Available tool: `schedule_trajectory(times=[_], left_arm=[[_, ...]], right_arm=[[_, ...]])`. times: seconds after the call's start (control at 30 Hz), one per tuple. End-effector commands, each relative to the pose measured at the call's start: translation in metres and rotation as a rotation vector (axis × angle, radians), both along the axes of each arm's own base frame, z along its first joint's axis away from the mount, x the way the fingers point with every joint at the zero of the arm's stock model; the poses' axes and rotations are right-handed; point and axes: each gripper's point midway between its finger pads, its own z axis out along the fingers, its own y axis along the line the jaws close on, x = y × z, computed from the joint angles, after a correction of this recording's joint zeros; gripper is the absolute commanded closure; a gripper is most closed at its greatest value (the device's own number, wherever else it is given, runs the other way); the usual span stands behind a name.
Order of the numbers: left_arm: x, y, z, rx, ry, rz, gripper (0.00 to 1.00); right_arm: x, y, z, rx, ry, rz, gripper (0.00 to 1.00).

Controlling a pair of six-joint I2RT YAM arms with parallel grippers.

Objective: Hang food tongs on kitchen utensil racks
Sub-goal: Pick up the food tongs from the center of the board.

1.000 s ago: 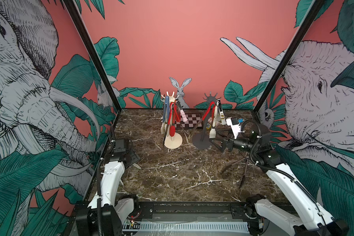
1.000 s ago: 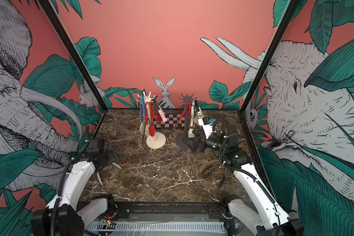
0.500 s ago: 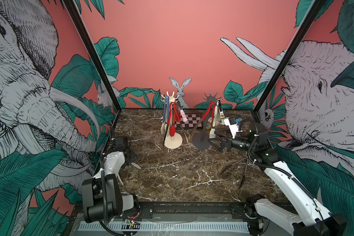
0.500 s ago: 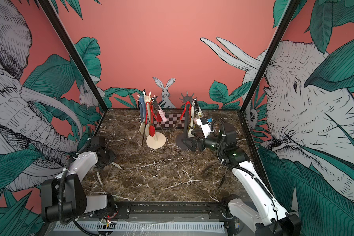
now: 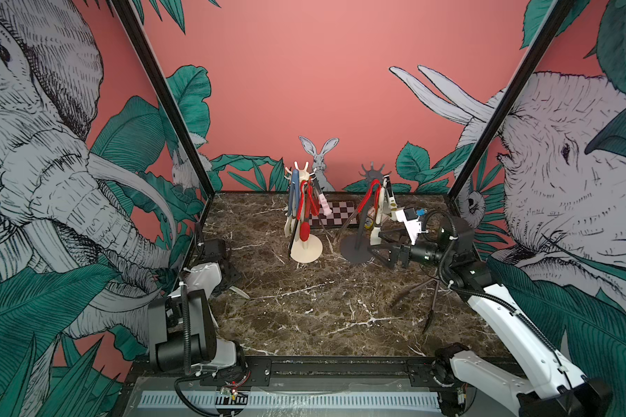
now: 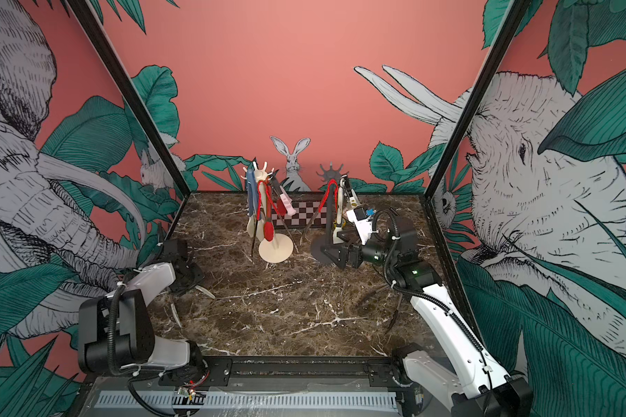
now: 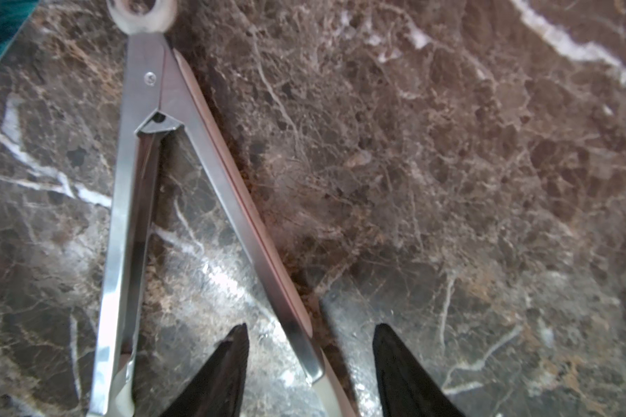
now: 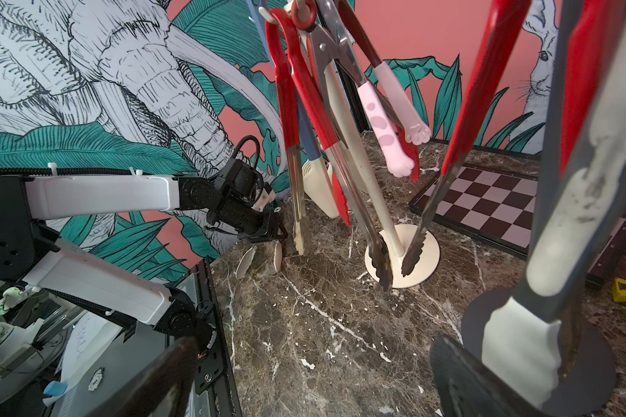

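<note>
Two pairs of tongs lie unhung on the desk (image 5: 304,317); the others hang from the racks. At 9 o'clock, hard by the side wall, the left hand (image 7: 309,326) hovers low over the steel tongs (image 7: 127,216). Its fingers are partly apart and astride one arm just above the cream tip, gripping nothing yet. That pair lies flat, spread in a V. Its long axis runs roughly from 11 to 5 o'clock with the cream tips toward 5. The ring (image 7: 143,28) end is hidden under the arm in both top views, so that bearing is probable rather than certain. The step in hand is the pick-up. Next the fingers need to pinch that arm, lift it, and turn the ring uppermost for a free prong.

At 12 o'clock stands the cream rack (image 5: 306,249), crowded with hanging tongs, tips down. Just to its 3 o'clock is the dark grey rack (image 5: 355,251), carrying fewer. The right hand (image 8: 309,344) sits at that rack's base, fingers spread as wide as they go and empty, with a hanging cream tip just beside one finger. At 4 o'clock the dark tongs (image 5: 430,310) lie flat, hinge toward 12, tips toward 6 and 8.
</note>
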Motion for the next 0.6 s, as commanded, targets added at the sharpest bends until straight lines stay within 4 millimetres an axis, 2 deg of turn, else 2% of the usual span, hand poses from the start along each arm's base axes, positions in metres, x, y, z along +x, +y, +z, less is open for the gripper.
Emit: schedule_trajectory(times=[0.0,0.3,0.5,0.57], left_arm=[[0.008,0.01,0.007,0.019,-0.042,0.031,0.45],[0.011,0.018,0.0,-0.009,-0.049,0.036,0.54],[0.009,0.021,-0.007,-0.021,-0.047,0.037,0.56],[0.011,0.02,-0.01,-0.035,-0.054,0.032,0.59]], right_arm=[[-0.005,0.004,0.018,0.019,-0.056,0.036,0.01],[-0.005,0.004,0.017,0.018,-0.05,0.039,0.01],[-0.007,0.003,0.018,0.016,-0.053,0.033,0.01],[-0.007,0.003,0.019,0.016,-0.053,0.032,0.01]])
